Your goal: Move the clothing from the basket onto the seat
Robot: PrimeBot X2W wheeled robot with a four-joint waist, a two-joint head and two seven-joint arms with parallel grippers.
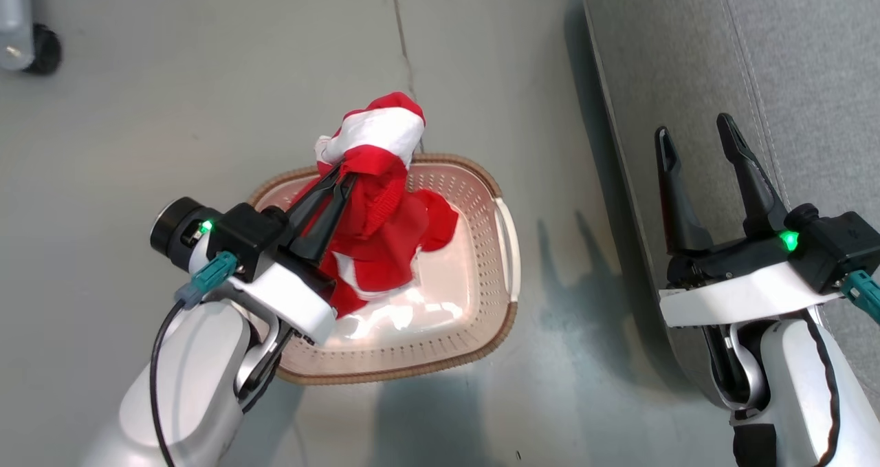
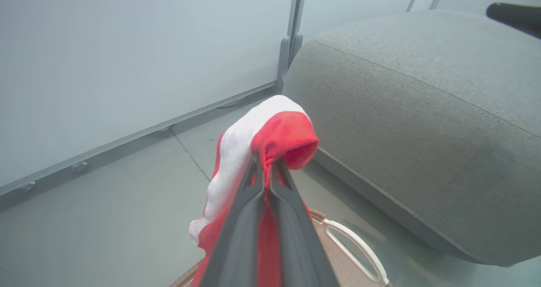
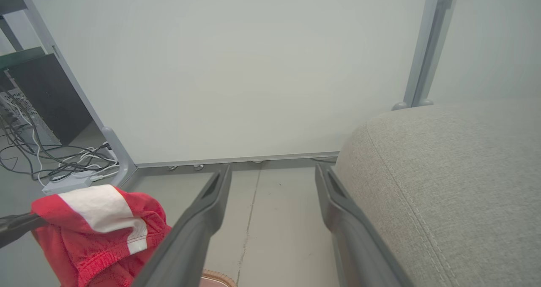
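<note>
Red clothing with a broad white band [image 1: 381, 178] hangs from my left gripper [image 1: 346, 171], which is shut on it above the basket [image 1: 481, 329]; its lower folds still trail down into the basket. In the left wrist view the fabric [image 2: 270, 139] bunches over my closed left gripper [image 2: 264, 162], with the basket handle [image 2: 359, 253] below. The grey seat [image 1: 687, 47] lies to the right. My right gripper [image 1: 694, 133] stands open over the seat's edge, nothing between its fingers. The right wrist view shows my right gripper [image 3: 272, 175], the clothing [image 3: 97, 223] at lower left and the seat [image 3: 456, 185] at right.
A pale partition wall [image 3: 253, 67] on metal posts stands beyond the basket and seat. Cables and a dark cabinet [image 3: 46, 101] sit at the far left. A black caster wheel [image 1: 42, 49] shows at the head view's upper left. The grey floor [image 1: 172, 95] has a seam [image 1: 402, 34].
</note>
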